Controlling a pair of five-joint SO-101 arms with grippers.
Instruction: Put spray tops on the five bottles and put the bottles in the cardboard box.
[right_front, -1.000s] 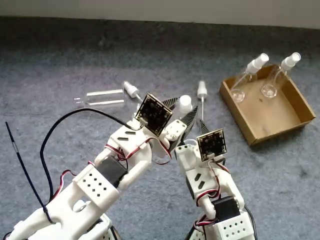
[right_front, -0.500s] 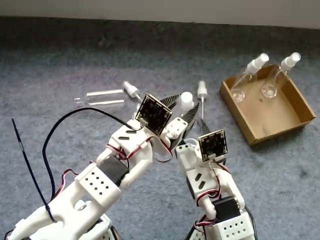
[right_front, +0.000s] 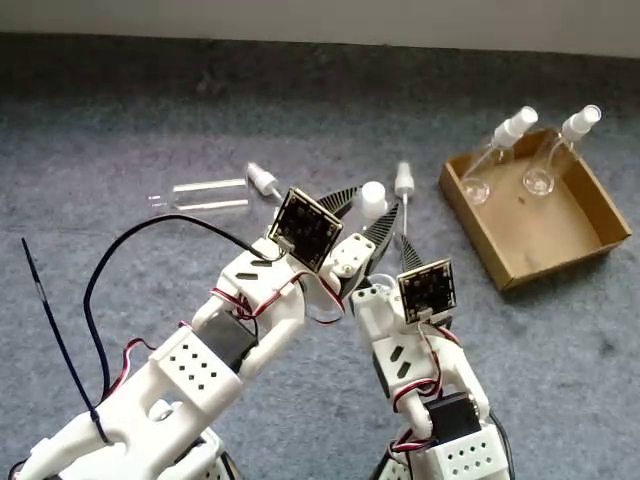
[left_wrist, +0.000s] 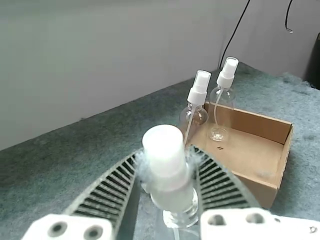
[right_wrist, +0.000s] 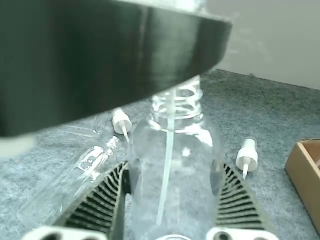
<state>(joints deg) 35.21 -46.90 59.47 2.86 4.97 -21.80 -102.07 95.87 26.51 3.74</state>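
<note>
A clear bottle stands upright between my two arms, and my right gripper is shut on its body. My left gripper is shut from the side on a white spray top that sits on this bottle's neck, its tube hanging inside. From above the spray top shows between the left gripper's ribbed fingers. The cardboard box lies to the right with two capped bottles leaning in its far corner. Two open bottles lie on their sides at the far left.
Two loose spray tops lie on the grey carpet, one beside the lying bottles and one just beyond the grippers. A black cable trails along the left arm. Open carpet lies between the grippers and the box.
The left wrist has shifted slightly with the spray top in it. The right arm, the box and the loose parts have stayed put.
</note>
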